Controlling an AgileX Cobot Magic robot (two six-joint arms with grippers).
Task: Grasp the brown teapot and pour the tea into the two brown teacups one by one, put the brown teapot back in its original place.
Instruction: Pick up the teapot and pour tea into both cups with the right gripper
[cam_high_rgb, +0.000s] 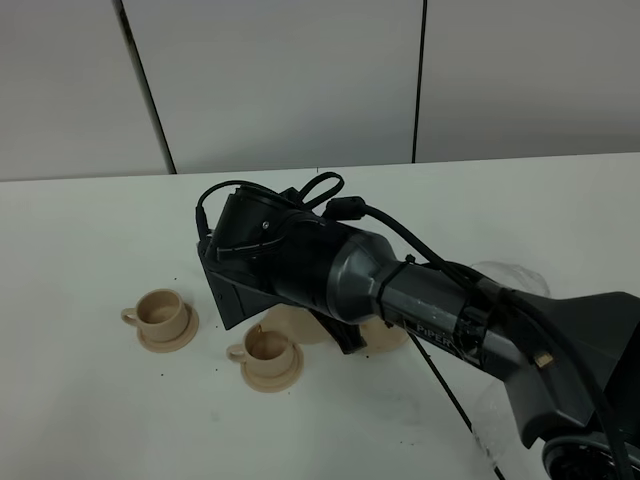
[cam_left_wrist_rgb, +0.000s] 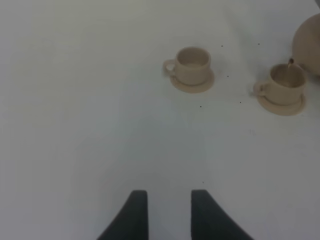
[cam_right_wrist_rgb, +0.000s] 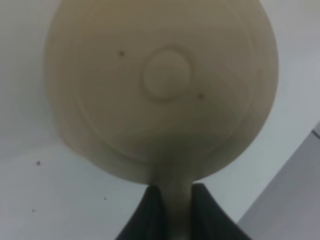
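Observation:
The brown teapot (cam_right_wrist_rgb: 165, 85) fills the right wrist view, lid and knob facing the camera. My right gripper (cam_right_wrist_rgb: 172, 192) is shut on its loop handle. In the high view the right arm hides most of the teapot (cam_high_rgb: 298, 322), which hangs just behind the nearer teacup (cam_high_rgb: 268, 352). The other teacup (cam_high_rgb: 162, 315) stands further left on its saucer. In the left wrist view the teapot (cam_left_wrist_rgb: 307, 45) has its spout right over the rim of one teacup (cam_left_wrist_rgb: 285, 84), while the second teacup (cam_left_wrist_rgb: 192, 65) stands apart. My left gripper (cam_left_wrist_rgb: 169, 197) is open over bare table. A tan saucer edge, the original place (cam_high_rgb: 390, 338), shows beside the right wrist.
The white table (cam_high_rgb: 90, 230) runs back to a grey panelled wall. Black cables (cam_high_rgb: 420, 250) loop over the right arm, and one trails down across the table at the front right. Small dark specks dot the surface around the cups.

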